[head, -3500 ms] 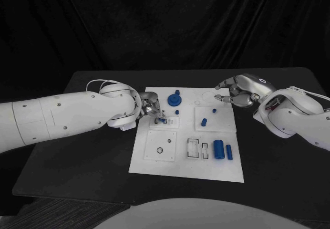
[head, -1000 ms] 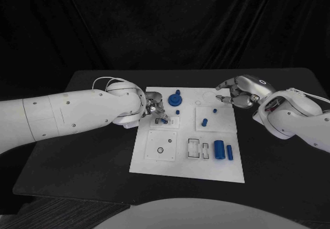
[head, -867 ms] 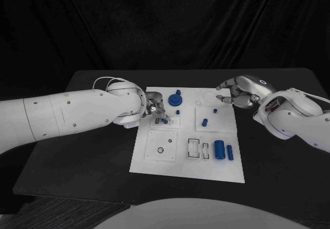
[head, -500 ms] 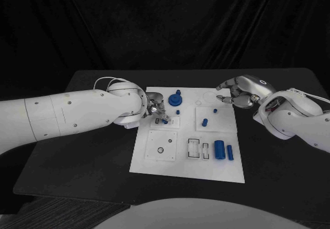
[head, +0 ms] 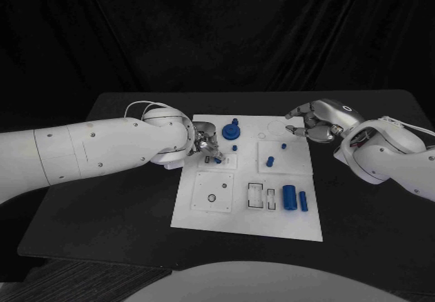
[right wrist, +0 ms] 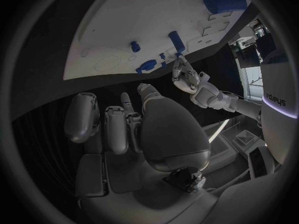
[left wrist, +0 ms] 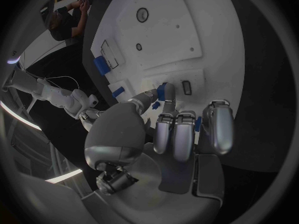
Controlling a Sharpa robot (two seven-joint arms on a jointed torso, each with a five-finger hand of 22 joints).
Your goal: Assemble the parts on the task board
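Since a second ago little has shifted: the left hand (head: pixel 201 146) still pinches a small blue peg (head: pixel 217 160) at its task board (head: pixel 237 220) socket, insertion apparently unfinished, while the right hand (head: pixel 317 123) hovers curled and empty.

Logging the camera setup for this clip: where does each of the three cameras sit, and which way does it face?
Head view: on the robot's head, looking down at the task board; both arms enter, left hand, right hand.
Left wrist view: behind the left hand, facing the board.
Right wrist view: behind the right hand, facing the board.
Shared: all show the board; the right wrist view also catches the left hand.
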